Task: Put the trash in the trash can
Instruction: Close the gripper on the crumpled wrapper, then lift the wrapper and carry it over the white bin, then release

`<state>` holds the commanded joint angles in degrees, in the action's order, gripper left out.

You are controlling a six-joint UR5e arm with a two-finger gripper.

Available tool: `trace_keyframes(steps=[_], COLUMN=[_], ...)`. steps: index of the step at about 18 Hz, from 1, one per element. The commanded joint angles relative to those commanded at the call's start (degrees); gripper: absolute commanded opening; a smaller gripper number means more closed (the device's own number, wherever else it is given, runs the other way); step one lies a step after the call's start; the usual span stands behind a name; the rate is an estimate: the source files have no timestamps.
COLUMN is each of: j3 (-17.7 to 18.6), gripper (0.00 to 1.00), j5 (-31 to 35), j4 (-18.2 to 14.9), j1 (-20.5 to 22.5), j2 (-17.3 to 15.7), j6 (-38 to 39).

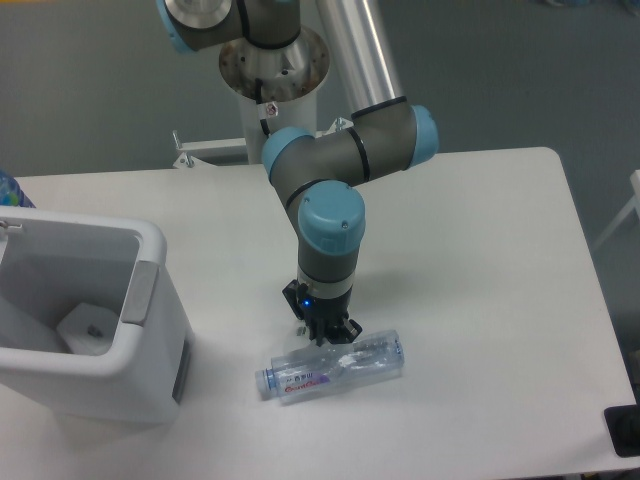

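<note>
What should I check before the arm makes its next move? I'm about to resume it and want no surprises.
1. Gripper position: low at the table, right behind the crushed plastic bottle. Ok.
2. Jaw state: fingers look drawn together, but what they hold is hidden. Cannot tell.
3. Crumpled wrapper: only a small bit visible on the table; possibly between the fingers. Cannot tell.
4. Bottle: lying on its side on the table, not gripped. Ok, left for later.
5. Trash can: upright, opening uncovered, at the table's left. Ok.
6. Path to the can: bare table between gripper and can. Ok.
</note>
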<state>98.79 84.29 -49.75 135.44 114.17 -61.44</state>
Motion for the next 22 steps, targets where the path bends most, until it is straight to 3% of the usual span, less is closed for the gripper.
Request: trace_keyframes(steps=[5, 9, 12, 16, 22], j3=[-0.09, -0.26, -1.4, -4.74, -13.17], gripper=[0.0, 0.0, 0.0, 0.0, 0.0], j5=[-1.4, -5.35, -12.28, -19.76, -28.11], j4=[-0.18, -3.33, -5.62, -7.03, -7.03], j1=[0.53, 2.02, 4.13, 5.63, 5.98], j2=[-1.58, -4.21, -6.85, -9.14, -9.76], j6=[0.0, -0.09, 0.0, 0.78, 10.88])
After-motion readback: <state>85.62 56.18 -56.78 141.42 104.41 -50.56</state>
